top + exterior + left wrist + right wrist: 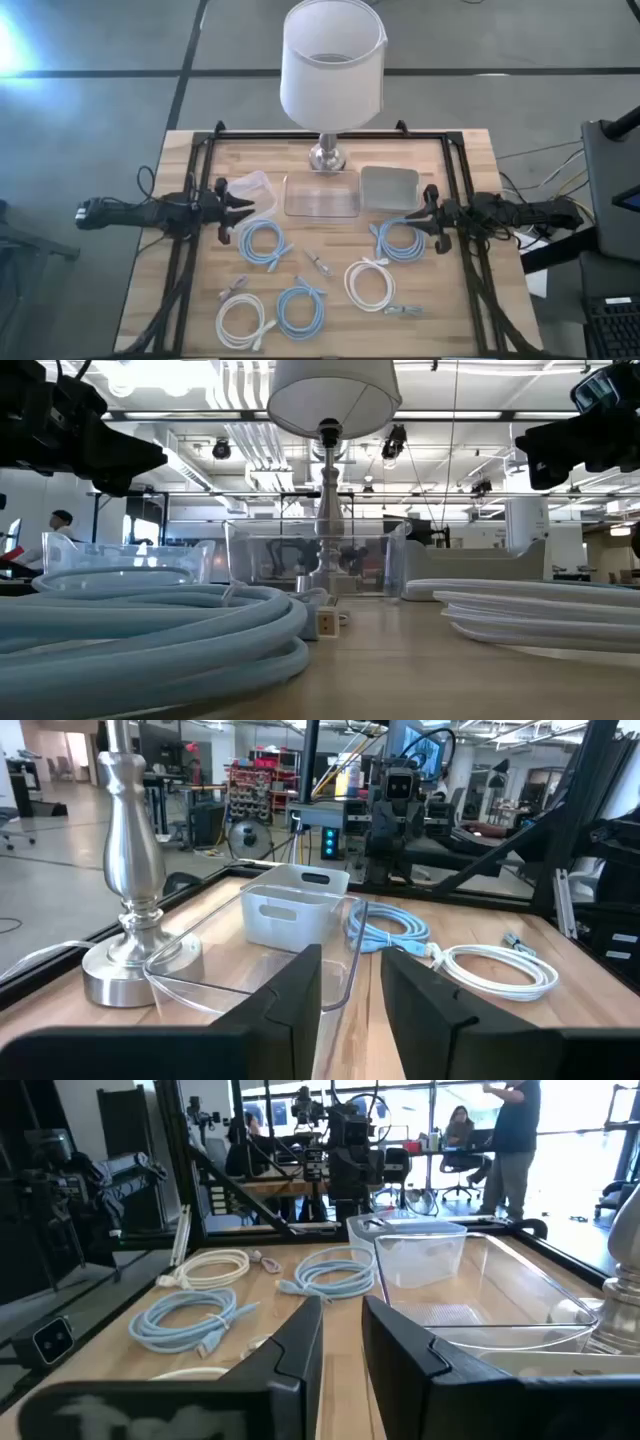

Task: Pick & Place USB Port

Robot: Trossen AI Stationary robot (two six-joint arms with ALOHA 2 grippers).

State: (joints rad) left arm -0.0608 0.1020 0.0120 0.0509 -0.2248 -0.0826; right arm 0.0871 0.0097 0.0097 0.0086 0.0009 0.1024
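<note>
Low view: both arms cut off by the top edge; near cable coil [150,630] blurred, cropped at 9 o'clock. High view: connector [402,311] at 5 o'clock too small to identify. Lamp shade [332,62] hides part of its stem.

The wooden table [150,250] carries a lamp [328,155] and two clear bins [322,194] and an opaque pale grey one. Blue and white coiled cables [264,242] lie in front.

Black arms, black fingers, both sides alike.
My left arm [150,212] and right arm [500,212] are dark, jointed and knobbly, with thin black cables looping along them. My left gripper [345,1010] and right gripper [340,1355] each end in two flat, matte black, wedge-shaped fingers [290,1010].
</note>
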